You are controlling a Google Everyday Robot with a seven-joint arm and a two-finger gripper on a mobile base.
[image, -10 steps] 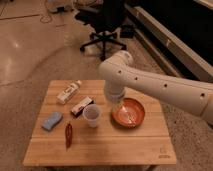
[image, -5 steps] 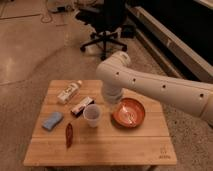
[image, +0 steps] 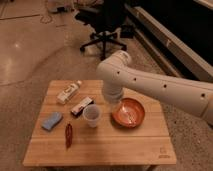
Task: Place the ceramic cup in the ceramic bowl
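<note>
Now the gripper (image: 114,106) hangs low over the wooden table (image: 100,145), shifted slightly toward the ceramic cup (image: 92,115) since half a second ago. The cup stands upright, untouched, just left of the jaws; the ceramic bowl (image: 129,112) sits immediately to their right. I cannot tell how the jaws stand.
</note>
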